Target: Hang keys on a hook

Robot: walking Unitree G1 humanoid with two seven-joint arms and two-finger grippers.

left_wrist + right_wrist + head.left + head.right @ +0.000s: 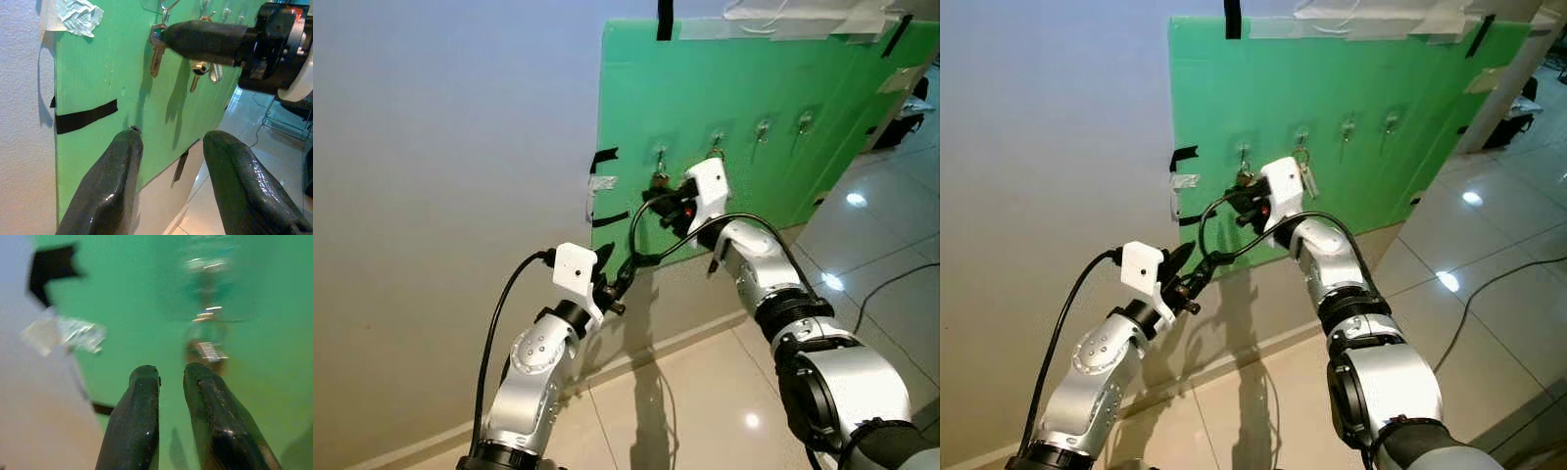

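a green board (744,88) is taped to the wall and carries a row of hooks. a set of keys (157,54) hangs on the leftmost hook (660,157); a second set of keys hangs at the next hook (716,144), and the two hooks further right look bare.

right gripper (171,374) is raised to the board just beside the leftmost keys. its fingers stand a narrow gap apart with nothing seen between them; the right wrist view is blurred, so contact with the keys cannot be confirmed. in the left wrist view one right finger lies across the key ring area.

left gripper (168,142) is held lower, near the board's bottom left corner, jaws wide and empty.

judgement: the keys appear seated on the hook and the step in hand is release and withdrawal. to do it well, the right fingers should part enough to clear the ring, then back off straight from the board, avoiding any sideways drag that might lift the ring off the hook or disturb the neighbouring keys.
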